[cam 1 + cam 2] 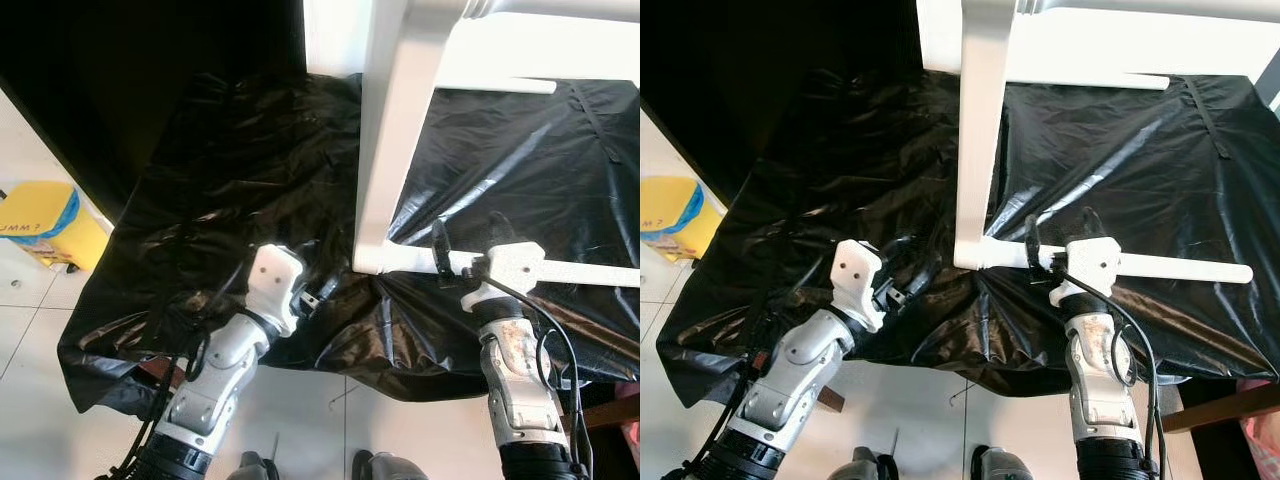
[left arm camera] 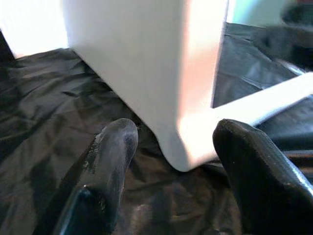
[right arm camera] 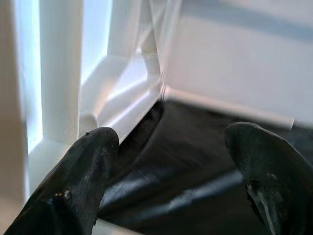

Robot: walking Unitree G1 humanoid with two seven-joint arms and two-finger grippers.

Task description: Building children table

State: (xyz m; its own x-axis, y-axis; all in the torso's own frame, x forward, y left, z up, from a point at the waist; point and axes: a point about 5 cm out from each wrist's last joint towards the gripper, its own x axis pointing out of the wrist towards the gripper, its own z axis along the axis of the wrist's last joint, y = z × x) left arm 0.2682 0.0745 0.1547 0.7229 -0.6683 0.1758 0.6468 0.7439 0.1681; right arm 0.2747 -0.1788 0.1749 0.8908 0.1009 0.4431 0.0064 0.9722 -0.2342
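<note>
Two spread claw fingers [image 2: 110, 161] before white leg [image 2: 146, 73]

A home's room: white tiled floor [image 1: 30, 330], black plastic sheet [image 1: 240, 170] spread for assembly.

One white table frame [image 1: 385, 150] stands on one black plastic sheet [image 1: 230, 180]. Two grippers flank the frame's near corner: one left gripper [image 1: 312, 290], one right gripper [image 1: 465, 262]. One yellow bin [image 1: 45, 222] lies left of the sheet.
</note>
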